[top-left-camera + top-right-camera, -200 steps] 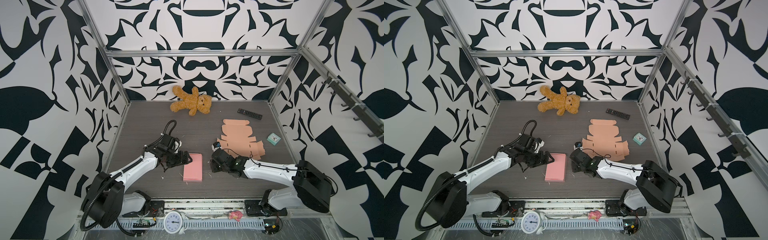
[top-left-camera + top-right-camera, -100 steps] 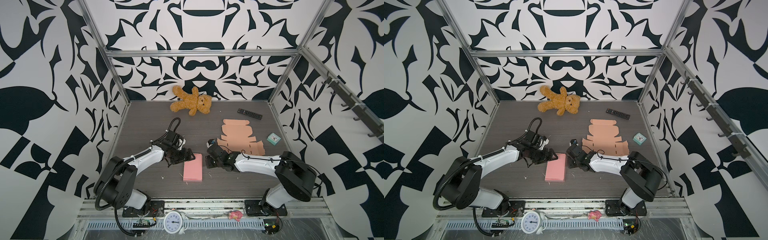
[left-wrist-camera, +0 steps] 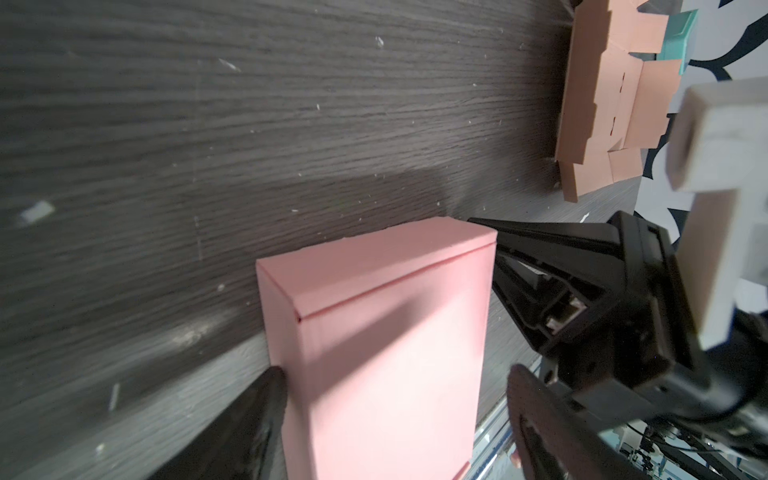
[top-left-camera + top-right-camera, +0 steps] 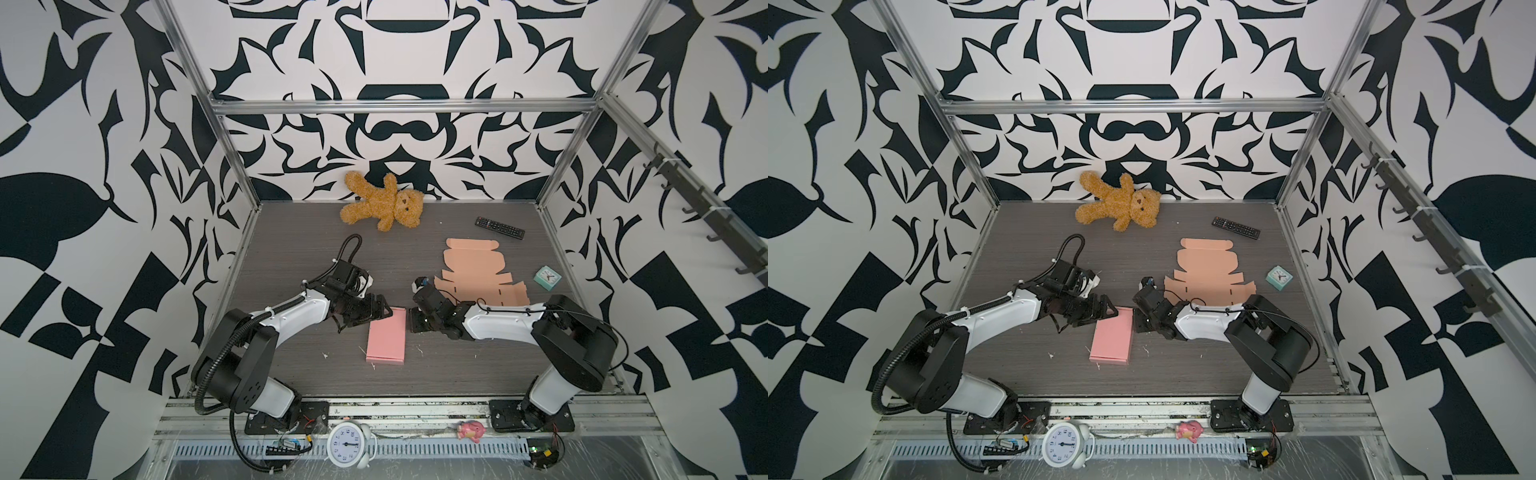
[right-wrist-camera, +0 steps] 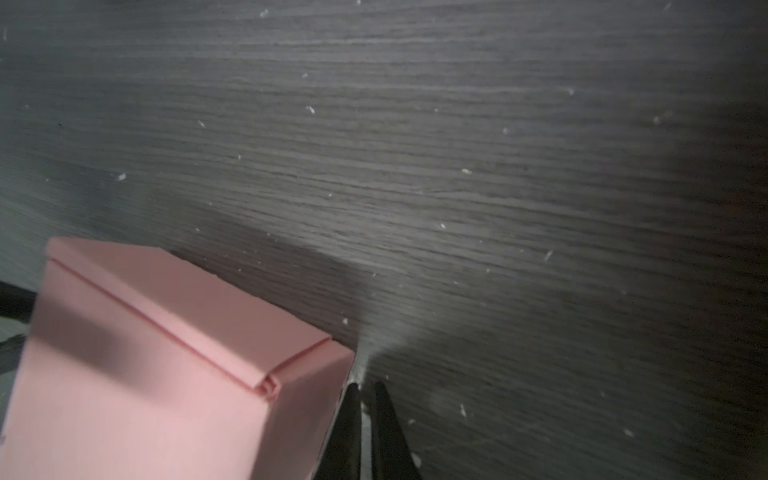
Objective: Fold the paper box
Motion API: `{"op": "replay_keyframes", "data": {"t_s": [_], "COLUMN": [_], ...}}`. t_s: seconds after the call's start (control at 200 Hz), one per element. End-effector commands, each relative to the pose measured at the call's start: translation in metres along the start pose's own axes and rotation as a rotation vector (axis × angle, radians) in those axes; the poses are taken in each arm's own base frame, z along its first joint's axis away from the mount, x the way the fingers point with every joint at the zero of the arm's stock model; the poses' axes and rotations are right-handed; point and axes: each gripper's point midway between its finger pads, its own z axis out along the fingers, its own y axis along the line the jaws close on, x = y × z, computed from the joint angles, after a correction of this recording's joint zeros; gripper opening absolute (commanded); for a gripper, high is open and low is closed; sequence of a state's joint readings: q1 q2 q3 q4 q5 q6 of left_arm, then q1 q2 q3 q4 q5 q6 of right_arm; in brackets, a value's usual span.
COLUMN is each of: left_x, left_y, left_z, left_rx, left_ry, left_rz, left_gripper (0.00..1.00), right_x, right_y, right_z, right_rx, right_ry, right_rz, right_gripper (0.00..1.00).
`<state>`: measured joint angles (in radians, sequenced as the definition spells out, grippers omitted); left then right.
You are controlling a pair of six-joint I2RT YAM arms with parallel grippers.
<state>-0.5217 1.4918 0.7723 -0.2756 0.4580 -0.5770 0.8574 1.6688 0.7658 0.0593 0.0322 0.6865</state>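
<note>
My left claw (image 4: 380, 314) is straddling the box (image 4: 386, 337) at frame centre, wide; my right claw (image 4: 415, 323) is sitting closed just beside it.

The right claw (image 4: 415, 322) is closing in on the pink box (image 4: 386, 336). A second ago it was standing apart from the box on the table (image 4: 291, 257), and it is now sitting just beside the box's far right corner. Its jaws are drawing together, leaving only a narrow slit in the right wrist view. The left claw (image 4: 380, 313) is creeping along the box's left edge toward the far left corner and is now overlapping that corner in both top views. The left elbow (image 4: 245, 349) and right elbow (image 4: 575, 345) are both swinging inward toward the middle.
</note>
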Motion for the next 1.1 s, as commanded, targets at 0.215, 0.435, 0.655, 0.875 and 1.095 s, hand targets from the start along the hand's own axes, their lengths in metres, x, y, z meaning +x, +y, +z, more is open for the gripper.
{"op": "replay_keyframes", "data": {"t_s": [0.215, 0.435, 0.655, 0.875, 1.095], "left_x": [-0.006, -0.007, -0.004, -0.002, 0.004], "left_y": [-0.009, -0.012, -0.011, -0.009, 0.001], "left_z": [0.002, 0.005, 0.006, 0.007, 0.0], "left_rx": [0.044, 0.069, 0.07, 0.07, 0.035], "left_ry": [-0.001, 0.002, 0.006, 0.011, 0.001], "left_rz": [-0.015, -0.023, -0.022, -0.023, -0.045], "left_gripper": [0.81, 0.81, 0.8, 0.81, 0.81], "right_x": [-0.014, -0.015, -0.009, 0.0, 0.009], "right_y": [0.026, 0.043, 0.044, 0.032, 0.017], "right_z": [0.001, 0.003, 0.006, 0.003, -0.002], "right_rx": [-0.107, -0.165, -0.182, -0.15, -0.121], "right_ry": [-0.022, -0.022, -0.014, -0.008, 0.001], "right_rz": [0.048, 0.067, 0.085, 0.086, 0.096], "right_gripper": [0.08, 0.08, 0.08, 0.09, 0.12]}}
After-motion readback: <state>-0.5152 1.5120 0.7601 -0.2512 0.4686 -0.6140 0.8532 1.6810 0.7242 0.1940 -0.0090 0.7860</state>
